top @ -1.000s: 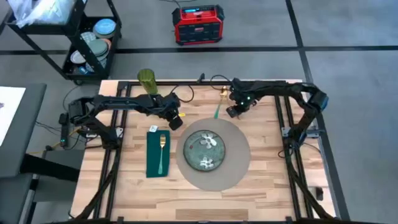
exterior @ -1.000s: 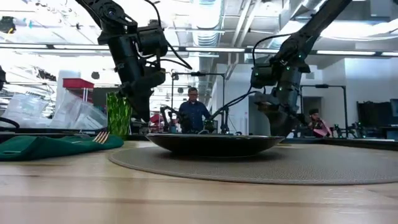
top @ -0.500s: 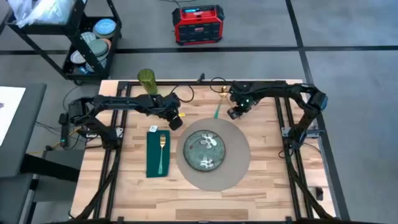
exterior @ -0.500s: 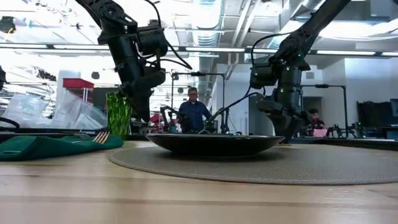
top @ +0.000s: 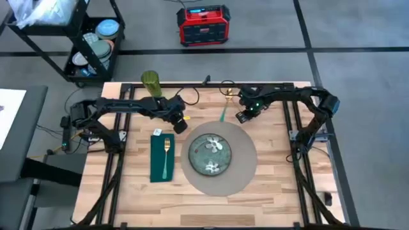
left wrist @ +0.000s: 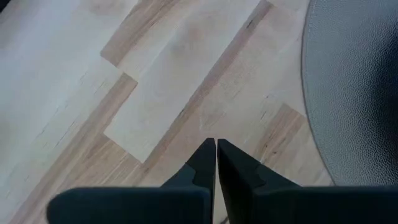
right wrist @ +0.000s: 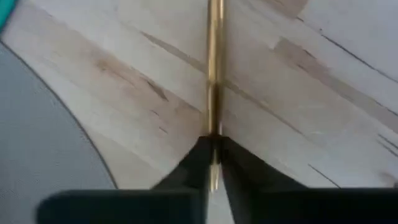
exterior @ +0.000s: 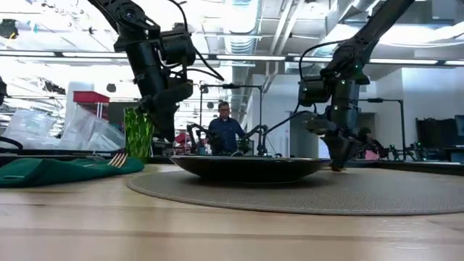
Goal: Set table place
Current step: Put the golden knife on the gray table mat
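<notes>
One gold utensil [right wrist: 215, 74] is pinched in the right gripper [top: 243, 116], which has shifted rightward along the placemat's [top: 246, 171] far rim since a second ago, likely carrying it to the placemat's right side. Left gripper [top: 180, 125], fingers closed and empty, waits beyond the placemat's far left edge on the table [top: 275, 191].

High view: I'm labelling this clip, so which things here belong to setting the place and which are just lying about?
Part of the job:
placemat
green plate
napkin with a fork
gold utensil in the right gripper
teal-handled utensil
green glass
left gripper, shut, beside the placemat

Just lying about:
red box
shelf cart
</notes>
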Tool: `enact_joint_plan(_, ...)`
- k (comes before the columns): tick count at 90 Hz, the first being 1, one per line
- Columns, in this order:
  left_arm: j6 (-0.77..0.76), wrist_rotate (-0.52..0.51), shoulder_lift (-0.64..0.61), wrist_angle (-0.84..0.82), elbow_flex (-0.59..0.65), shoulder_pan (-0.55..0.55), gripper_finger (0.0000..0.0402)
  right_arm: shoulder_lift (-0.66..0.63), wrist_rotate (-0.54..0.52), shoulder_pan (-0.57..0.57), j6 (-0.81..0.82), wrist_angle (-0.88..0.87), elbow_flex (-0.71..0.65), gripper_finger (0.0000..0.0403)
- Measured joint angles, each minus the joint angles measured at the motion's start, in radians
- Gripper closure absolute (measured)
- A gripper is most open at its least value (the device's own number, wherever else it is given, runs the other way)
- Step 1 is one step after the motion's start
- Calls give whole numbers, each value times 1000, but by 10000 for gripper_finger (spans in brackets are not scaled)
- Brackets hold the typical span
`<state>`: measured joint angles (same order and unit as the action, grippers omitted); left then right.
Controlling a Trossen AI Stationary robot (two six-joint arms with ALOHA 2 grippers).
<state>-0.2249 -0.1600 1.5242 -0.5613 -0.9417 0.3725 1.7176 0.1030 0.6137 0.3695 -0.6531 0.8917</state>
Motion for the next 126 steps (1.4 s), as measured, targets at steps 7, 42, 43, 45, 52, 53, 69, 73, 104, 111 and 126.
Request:
enact_joint_plan(7, 0, 0, 0, -1, 0, 0, 402, -3, 1, -13, 9, -4, -1, 400)
enact_joint_plan(42, 23, 0, -1, -5, 0, 0, 402, -191, 122, -167, 214, -177, -10, 402)
enact_joint_plan(43, 25, 0, -1, -4, 0, 0, 402, -197, 124, -175, 224, -178, -11, 402)
enact_joint_plan(45, 28, 0, -1, -2, 0, 0, 402, -208, 134, -189, 246, -176, -12, 402)
enact_joint_plan(52, 40, 0, -1, 2, 0, 0, 402, -249, 157, -245, 330, -162, -7, 402)
enact_joint_plan(53, 42, 0, -1, 2, 0, 0, 402, -254, 157, -253, 340, -162, -6, 402)
enact_joint_plan(69, 50, 0, -1, 3, 0, 0, 402, -272, 149, -405, 539, -154, -7, 402)
enact_joint_plan(73, 62, 0, -1, 3, 0, 0, 402, -271, 155, -445, 576, -141, -7, 402)
enact_joint_plan(104, 81, 0, -1, 12, 0, 0, 402, -223, -70, -472, 533, -147, -6, 390)
enact_joint_plan(111, 70, 0, -1, 13, 0, 0, 402, -223, -48, -442, 500, -139, -21, 369)
enact_joint_plan(126, 55, 0, -1, 12, 0, 0, 402, -222, -36, -391, 497, -79, -65, 315)
